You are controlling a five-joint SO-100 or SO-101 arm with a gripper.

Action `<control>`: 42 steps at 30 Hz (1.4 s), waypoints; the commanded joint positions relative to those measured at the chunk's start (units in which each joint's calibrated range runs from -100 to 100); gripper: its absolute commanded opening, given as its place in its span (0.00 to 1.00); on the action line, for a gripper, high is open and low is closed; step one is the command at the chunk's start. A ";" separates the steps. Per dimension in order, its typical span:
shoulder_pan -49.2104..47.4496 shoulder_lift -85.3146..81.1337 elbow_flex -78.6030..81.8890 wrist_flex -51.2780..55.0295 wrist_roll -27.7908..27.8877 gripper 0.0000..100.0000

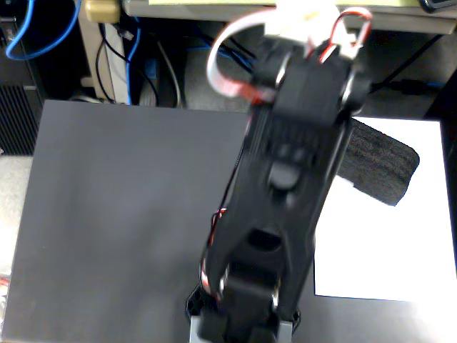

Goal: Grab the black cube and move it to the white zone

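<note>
The black cube [382,166], an oblong block of coarse black foam, lies tilted over the upper left part of the white zone [393,250], a large white sheet on the right of the table. My black arm [285,186] reaches up the middle of the fixed view and covers the block's left end. The gripper sits under the arm's upper part, right at that end of the block. Its fingers are hidden, so I cannot tell whether they hold the block or whether the block rests on the sheet.
The dark grey table [121,214] spreads to the left of the arm. Behind its far edge hang blue, black and white cables [128,50]. Red and white wires [228,78] loop over the arm's top.
</note>
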 commanded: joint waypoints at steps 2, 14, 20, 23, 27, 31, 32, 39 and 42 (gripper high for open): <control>-4.73 -4.92 -1.22 -2.07 -0.95 0.28; -17.68 -5.00 -1.22 -7.30 -17.76 0.01; -17.54 -17.60 -0.76 -6.19 -22.00 0.01; -17.54 -34.07 15.46 -6.70 -22.79 0.01; -17.46 -48.01 25.53 -11.25 -23.11 0.01; -17.46 -49.27 26.34 -13.48 -24.47 0.01; -16.28 -49.27 30.42 -16.39 -26.61 0.01; -5.76 -49.35 55.26 -29.00 -27.24 0.01; -9.00 -49.35 55.72 -21.37 -25.62 0.01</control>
